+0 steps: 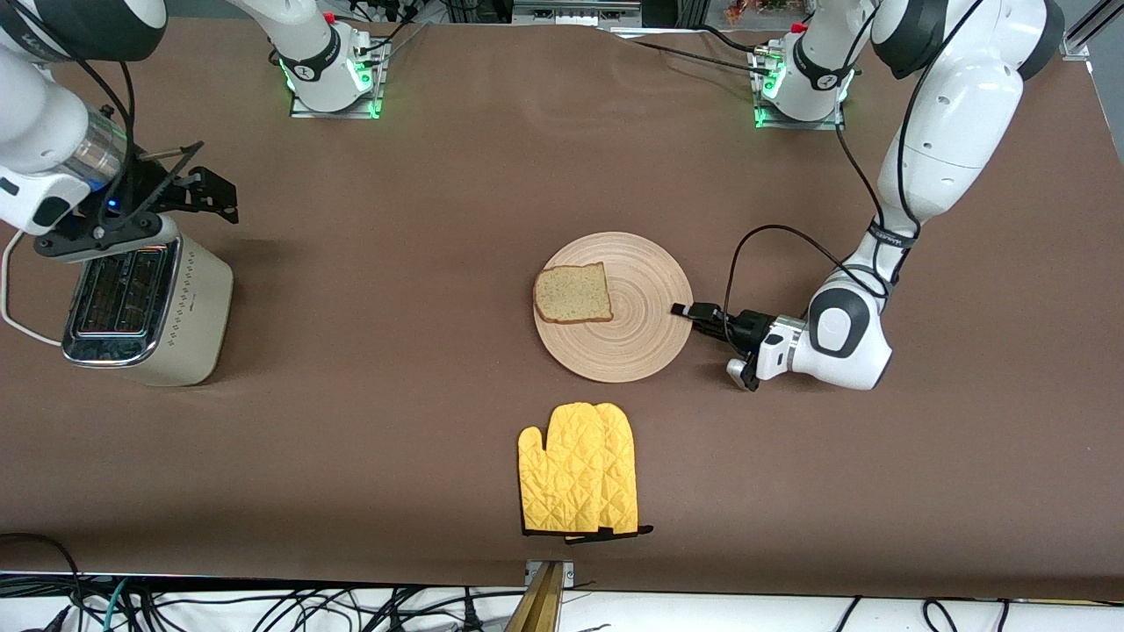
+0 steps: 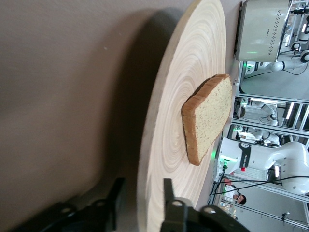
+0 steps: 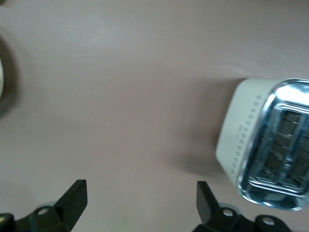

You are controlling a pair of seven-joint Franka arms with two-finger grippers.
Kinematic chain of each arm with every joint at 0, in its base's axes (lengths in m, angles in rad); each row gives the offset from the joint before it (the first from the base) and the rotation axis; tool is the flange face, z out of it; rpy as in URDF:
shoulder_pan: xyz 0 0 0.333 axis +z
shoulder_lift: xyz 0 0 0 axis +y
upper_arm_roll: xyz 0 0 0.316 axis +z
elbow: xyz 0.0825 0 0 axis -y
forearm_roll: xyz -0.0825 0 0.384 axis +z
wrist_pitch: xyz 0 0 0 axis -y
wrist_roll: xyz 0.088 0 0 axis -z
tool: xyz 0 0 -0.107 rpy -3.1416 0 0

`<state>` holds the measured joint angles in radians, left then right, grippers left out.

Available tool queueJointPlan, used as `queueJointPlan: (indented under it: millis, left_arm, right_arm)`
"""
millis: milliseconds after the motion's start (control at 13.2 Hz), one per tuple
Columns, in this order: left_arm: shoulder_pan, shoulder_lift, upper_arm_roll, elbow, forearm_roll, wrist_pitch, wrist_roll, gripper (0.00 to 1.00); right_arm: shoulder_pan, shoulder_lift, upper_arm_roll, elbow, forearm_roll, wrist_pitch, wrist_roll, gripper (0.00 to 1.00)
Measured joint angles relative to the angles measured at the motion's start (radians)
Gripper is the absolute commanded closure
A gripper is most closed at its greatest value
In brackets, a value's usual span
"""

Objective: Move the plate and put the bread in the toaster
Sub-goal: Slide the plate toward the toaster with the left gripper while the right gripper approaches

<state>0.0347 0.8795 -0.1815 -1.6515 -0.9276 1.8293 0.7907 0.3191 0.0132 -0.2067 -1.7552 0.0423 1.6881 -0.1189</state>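
Lowest in the frame, below centre, lies a yellow oven mitt [image 1: 580, 470], untouched. Just above it, at centre, the plate [image 1: 645, 338] rests flat on the brown counter [image 1: 395, 421], a wide light-wood disc with ring grooves. The bread [image 1: 572, 293] sits on the plate's half toward the right arm's end, a speckled tan slice with a darker crust.

The left gripper [image 1: 687, 311], centre right of the frame, lies low and level at the plate's rim. In the left wrist view its jaws straddle the plate's edge [image 2: 145, 193], parted with a small gap on each side, so I judge the rim is not gripped.

The toaster [image 1: 180, 307] stands at the left edge, cream with a chrome top, well apart from the bread. The right gripper [image 1: 204, 195] hovers above it with jaws spread wide, holding nothing. This arm is the nearer one to the toaster and is moving.
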Motion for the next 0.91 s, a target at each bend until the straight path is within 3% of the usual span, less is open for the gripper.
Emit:
queueJointPlan:
  millis: [304,607,911]
  left_arm:
    - [0.096,-0.06,0.007,0.03,0.149,-0.143,-0.003,0.0]
    - [0.198,-0.113,0.008,0.135,0.404,-0.276,-0.016,0.0]
    - [0.178,-0.286,-0.019,0.175,0.685,-0.284,-0.209,0.0]
  right_arm:
    - [0.08,0.084,0.01,-0.011,0.079,0.076,0.089,0.0]
    - [0.208,0.224,0.016,-0.023,0.25,0.234,0.171,0.0]
    - [0.309,0.344,0.019,-0.024,0.317,0.415,0.262,0.0]
